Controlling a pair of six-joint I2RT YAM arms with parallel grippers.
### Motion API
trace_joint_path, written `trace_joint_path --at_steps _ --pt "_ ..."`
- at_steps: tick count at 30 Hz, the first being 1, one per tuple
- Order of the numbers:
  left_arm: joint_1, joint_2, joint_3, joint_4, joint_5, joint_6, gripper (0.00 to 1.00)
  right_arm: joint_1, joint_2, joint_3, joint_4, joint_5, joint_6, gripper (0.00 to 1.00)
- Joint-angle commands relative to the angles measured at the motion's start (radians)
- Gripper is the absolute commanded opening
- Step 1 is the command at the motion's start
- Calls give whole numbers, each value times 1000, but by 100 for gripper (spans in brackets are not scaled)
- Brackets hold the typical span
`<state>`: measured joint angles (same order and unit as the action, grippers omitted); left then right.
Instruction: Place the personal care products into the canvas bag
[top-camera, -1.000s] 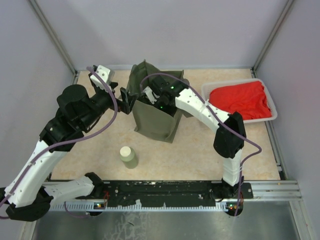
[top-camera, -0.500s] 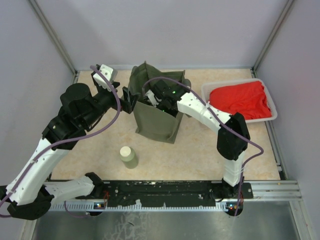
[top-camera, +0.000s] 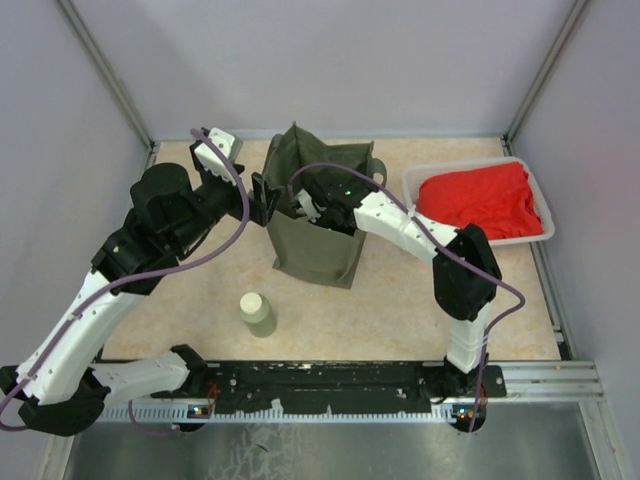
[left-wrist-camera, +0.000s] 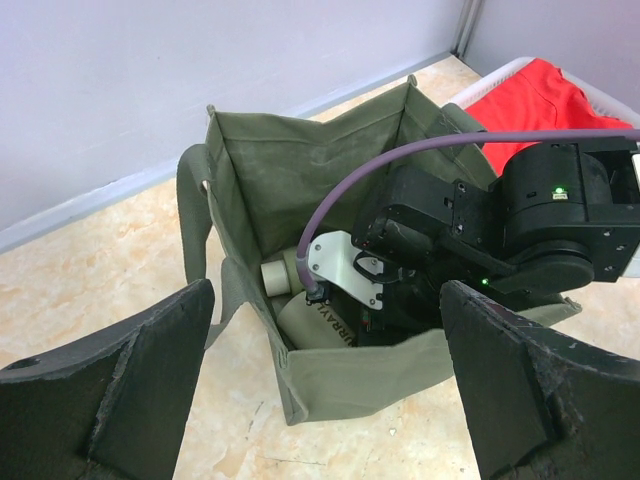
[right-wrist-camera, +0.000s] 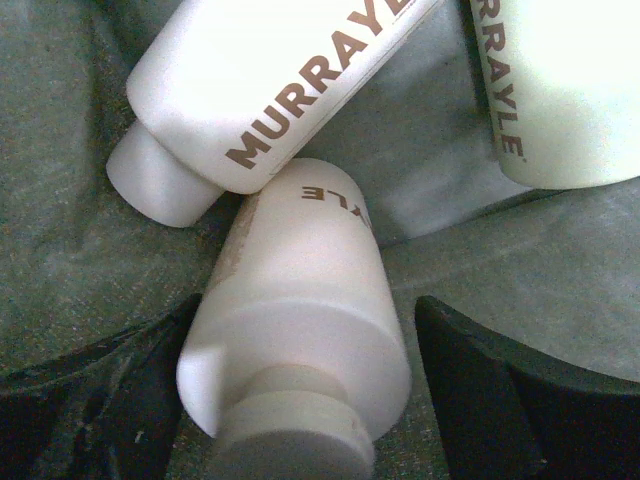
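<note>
Reaching down into the bag (top-camera: 315, 250), the right pincer (right-wrist-camera: 305, 310) has its two dark fingers (right-wrist-camera: 480, 400) spread open. A smooth, round cream bottle (right-wrist-camera: 300, 300) lies on its side between them. Its flat cap points back at the pincer, and there is a small gap on the right side, so nothing is being squeezed. Just past the fingers lies a second bottle (right-wrist-camera: 270, 90), slanted across the first one and touching it, with brown letters on it. A third bottle (right-wrist-camera: 570, 90) lies up and to the right of the fingers. All three rest on the rough, crinkly green cloth at the bottom of the bag. The left pincer (left-wrist-camera: 325, 300) is wide open and holds nothing. It hangs beside the left top edge of the bag, and its fingers look thick, dark and a bit grainy. Ahead of it the bag stands like a soft box with floppy walls. The last bottle (top-camera: 256, 312) stands on the speckled tan table (top-camera: 400, 300), well apart from both pincers. Off to the right pincer's right is a white tray (top-camera: 408, 185) with a crumpled red cloth (top-camera: 480, 198) in it.
</note>
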<state>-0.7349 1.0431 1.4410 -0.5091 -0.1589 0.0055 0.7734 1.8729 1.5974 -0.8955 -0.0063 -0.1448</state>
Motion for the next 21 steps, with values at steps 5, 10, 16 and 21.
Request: trace_joint_path --at_steps 5,10,16,21 --pt "2 -1 26 12 12 11 100 -3 -81 44 -35 -1 -8 99" --pt "2 8 28 15 13 13 100 -3 -128 144 -92 17 -12 99" --pt "2 24 14 25 15 12 100 -3 -257 285 -126 101 26 99" --pt "2 42 0 21 -77 12 100 -3 -393 291 -79 153 65 99"
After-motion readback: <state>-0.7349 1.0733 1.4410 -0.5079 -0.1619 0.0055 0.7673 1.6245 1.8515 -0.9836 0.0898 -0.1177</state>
